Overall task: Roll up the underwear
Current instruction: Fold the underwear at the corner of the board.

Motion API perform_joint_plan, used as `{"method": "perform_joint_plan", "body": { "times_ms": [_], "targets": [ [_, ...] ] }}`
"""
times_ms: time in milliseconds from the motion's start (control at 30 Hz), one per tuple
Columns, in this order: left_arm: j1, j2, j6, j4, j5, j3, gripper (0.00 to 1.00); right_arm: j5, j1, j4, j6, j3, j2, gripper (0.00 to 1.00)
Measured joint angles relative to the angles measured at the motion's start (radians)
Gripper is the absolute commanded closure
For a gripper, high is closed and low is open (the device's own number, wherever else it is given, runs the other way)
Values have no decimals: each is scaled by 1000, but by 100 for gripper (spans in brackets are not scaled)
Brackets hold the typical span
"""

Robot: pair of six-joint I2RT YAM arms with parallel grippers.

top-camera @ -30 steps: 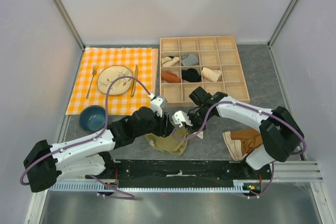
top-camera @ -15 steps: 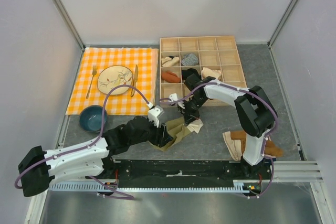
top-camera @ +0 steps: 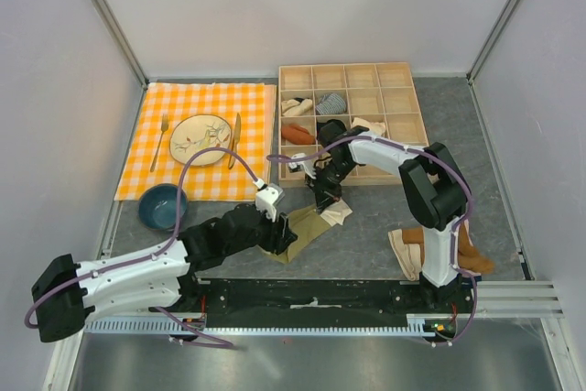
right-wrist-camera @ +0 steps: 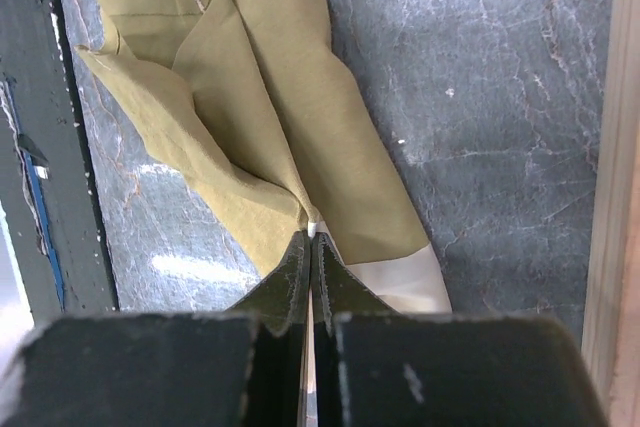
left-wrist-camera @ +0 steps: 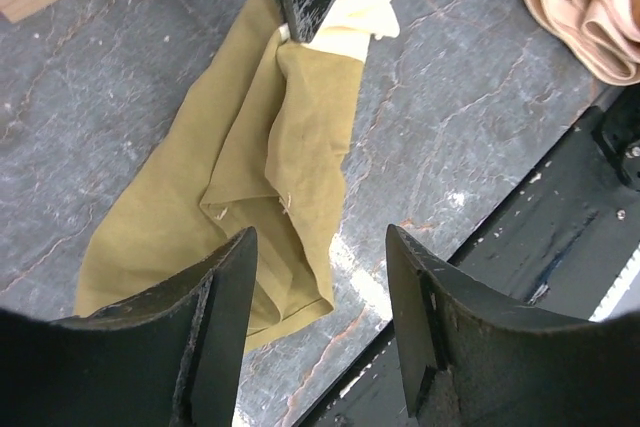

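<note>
The olive-khaki, soft-fabric underwear (top-camera: 305, 226) with its pale cream waistband lies drawn out in a long, loosely folded strip on the grey marbled table (top-camera: 371, 231), just at 6 o'clock of the pale wooden compartment tray (top-camera: 348, 67). The waistband end points toward 1 o'clock and the other end toward 7 o'clock. The right gripper (right-wrist-camera: 310, 237) has its jaws pressed together on a small tuck of khaki cloth just short of the waistband, and the fabric gathers to a point there. The left gripper (left-wrist-camera: 320, 237) hangs over the 7 o'clock end with its fingers spread, holding nothing. The cloth looks light, thin and limp; it creases readily, should slide easily over the smooth tabletop and will not keep a shape unaided. So a roll probably needs one end pinned while the other is turned over. The best hold seems to be the firmer waistband edge or a doubled fold, not a single layer, which could slip free or drag the strip askew.
</note>
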Motion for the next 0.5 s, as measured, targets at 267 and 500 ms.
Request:
{"method": "perform_joint_plan", "body": {
  "times_ms": [267, 500],
  "targets": [
    [0, 146, -65, -12, -47, 25, 43, 10, -10, -10, 37, 19, 9, 100],
    [0, 249, -101, -16, -114, 79, 52, 16, -16, -15, 48, 30, 11, 98]
  ]
}}
